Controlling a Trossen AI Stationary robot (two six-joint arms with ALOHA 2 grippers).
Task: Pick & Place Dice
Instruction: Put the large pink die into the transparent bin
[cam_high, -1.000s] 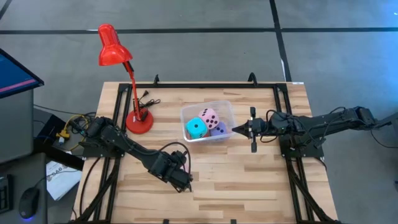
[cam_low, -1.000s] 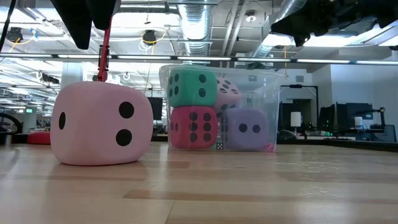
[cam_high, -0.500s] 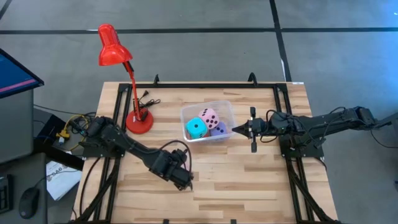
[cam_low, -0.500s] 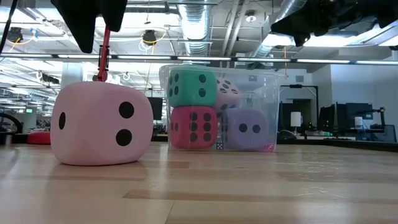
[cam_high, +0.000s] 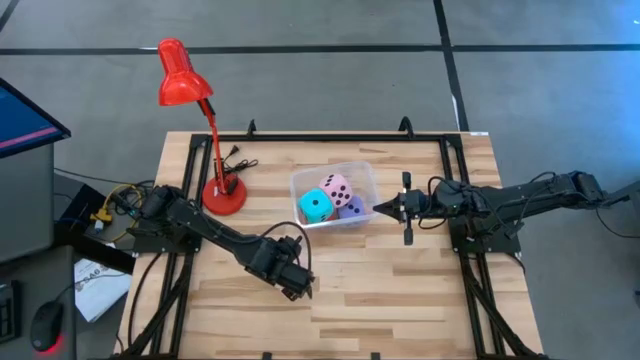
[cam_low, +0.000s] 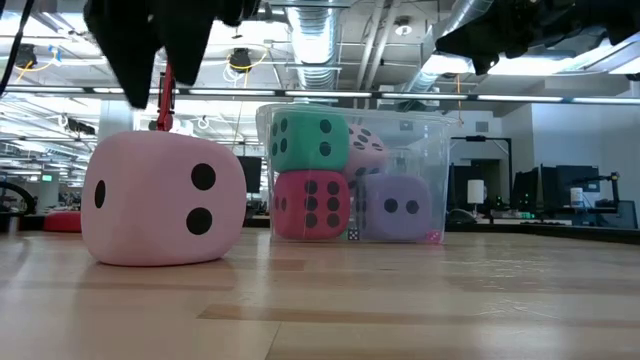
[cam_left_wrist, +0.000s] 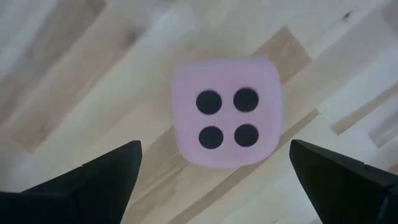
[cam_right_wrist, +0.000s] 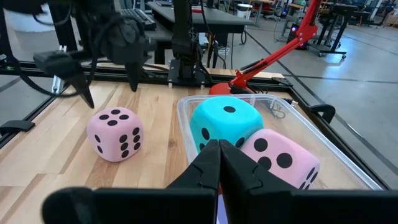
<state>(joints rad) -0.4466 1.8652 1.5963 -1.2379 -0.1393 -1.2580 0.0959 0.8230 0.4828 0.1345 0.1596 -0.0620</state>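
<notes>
Above the pink die (cam_left_wrist: 226, 113), the left gripper (cam_left_wrist: 217, 171) gapes wide, empty.

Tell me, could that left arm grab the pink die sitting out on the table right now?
Probably yes. The left gripper hangs directly above the pink die with its fingers spread wider than the die, and nothing lies between them. The clear bin stands off to the side.
</notes>
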